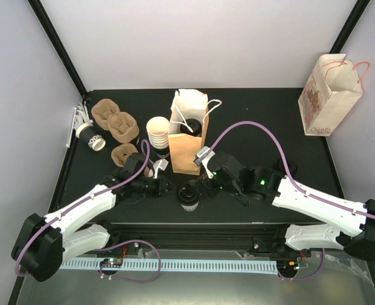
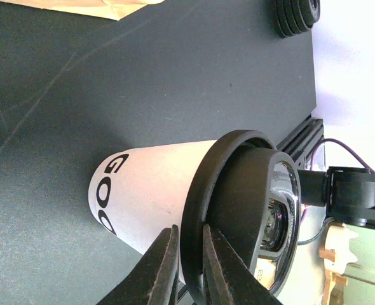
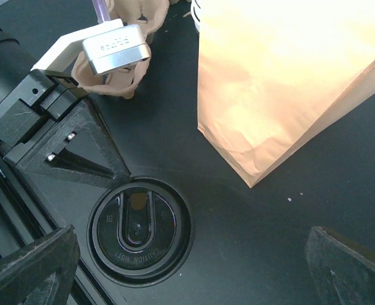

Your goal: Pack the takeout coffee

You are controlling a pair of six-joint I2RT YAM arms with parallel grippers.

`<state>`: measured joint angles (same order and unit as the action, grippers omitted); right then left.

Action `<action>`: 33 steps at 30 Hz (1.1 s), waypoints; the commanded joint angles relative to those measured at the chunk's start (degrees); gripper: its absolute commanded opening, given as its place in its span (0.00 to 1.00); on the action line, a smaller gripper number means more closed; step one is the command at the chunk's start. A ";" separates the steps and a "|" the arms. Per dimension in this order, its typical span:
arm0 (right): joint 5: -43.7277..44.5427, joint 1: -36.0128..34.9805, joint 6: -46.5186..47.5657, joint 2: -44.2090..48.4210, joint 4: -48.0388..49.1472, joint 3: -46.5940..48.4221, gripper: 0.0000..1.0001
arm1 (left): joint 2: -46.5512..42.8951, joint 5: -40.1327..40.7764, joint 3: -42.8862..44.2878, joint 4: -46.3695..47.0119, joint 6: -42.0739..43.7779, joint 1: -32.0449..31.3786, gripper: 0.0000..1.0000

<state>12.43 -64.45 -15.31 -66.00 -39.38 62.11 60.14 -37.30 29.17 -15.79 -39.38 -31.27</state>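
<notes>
where the black table (image 1: 270, 140) is taken as the base, the largest item on it is a brown paper bag (image 1: 189, 143), upright at centre with its mouth open and white handles showing. a white printed bag (image 1: 327, 95) stands well apart at the far right, against the wall. brown cup carriers (image 1: 114, 119) lie at the far left. a stack of cups (image 1: 157, 132) stands just beside the brown bag's left side, and a single cup (image 1: 93, 137) lies on its side next to the carriers.

the lidded cup (image 1: 189, 197) stands upright on the table in front of the brown bag, apart from it, between the two grippers. the left gripper (image 2: 189, 230) has its jaws nearly together, pinching the rim of the black lid (image 3: 140, 232), which sits on that cup. the right gripper (image 3: 190, 257) is above and near the same cup, jaws spread wide, touching nothing.
</notes>
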 commanded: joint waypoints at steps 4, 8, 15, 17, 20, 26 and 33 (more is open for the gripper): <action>-1.03 -0.24 2.25 -0.25 1.89 -0.61 1.00 | 0.93 0.42 1.42 -2.99 0.66 -0.54 0.14; 2.93 -0.24 2.40 -0.50 3.02 -0.80 1.00 | 1.04 0.04 1.37 -2.69 0.70 -0.54 0.14; -4.72 0.02 13.20 1.94 5.81 -4.41 1.00 | 1.26 -0.51 1.91 -2.80 0.70 -0.55 0.17; -11.08 0.68 15.98 0.16 2.18 -1.66 1.00 | 1.21 -0.57 2.24 -3.14 0.70 -0.52 0.17; -13.82 0.74 19.87 -3.02 -1.78 0.47 0.99 | 1.07 -0.56 2.71 -3.37 0.66 -0.48 0.18; -16.40 0.72 22.98 -9.10 -6.14 3.70 1.00 | 0.86 -0.62 2.40 -3.20 0.53 -0.47 0.18; -14.64 0.72 24.21 -14.44 -6.88 5.59 1.00 | 1.19 -0.69 2.21 -2.59 0.34 -0.47 0.18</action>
<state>-1.89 -63.88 6.66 -78.63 -44.60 65.21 60.82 -37.58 29.89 -16.91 -39.40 -31.27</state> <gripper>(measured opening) 0.999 0.181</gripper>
